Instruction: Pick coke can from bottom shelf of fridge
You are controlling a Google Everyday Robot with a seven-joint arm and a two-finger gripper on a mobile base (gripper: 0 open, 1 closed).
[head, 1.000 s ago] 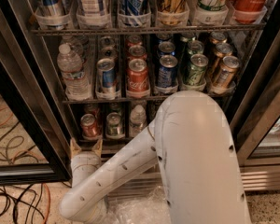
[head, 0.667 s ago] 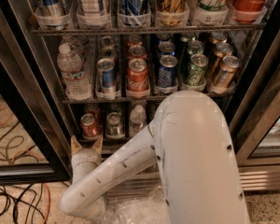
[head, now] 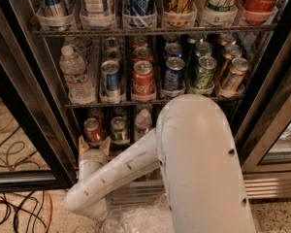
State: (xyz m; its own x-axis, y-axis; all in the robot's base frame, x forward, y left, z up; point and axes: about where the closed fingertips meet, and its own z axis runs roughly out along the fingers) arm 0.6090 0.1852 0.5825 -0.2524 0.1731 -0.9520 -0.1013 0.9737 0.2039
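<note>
The coke can (head: 93, 129) stands at the front of the bottom shelf (head: 122, 141) of the fridge (head: 274, 187). The gripper (head: 94, 144) sits just below and in front of it, spread open and holding nothing.

Hazards:
- One finger (head: 106, 143) is near the neighbouring can (head: 119, 128) and may topple it.
- Closing low or off-centre may push the coke can backward.

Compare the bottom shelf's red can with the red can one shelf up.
The coke can is dull red with a faint label; the upper can is brighter, with white script. The coke can stands at the left of the bottom shelf; the upper can stands mid-row one level up. The gripper, open, sits just before the coke can, away from the upper can. Both stand upright with silver tops.
</note>
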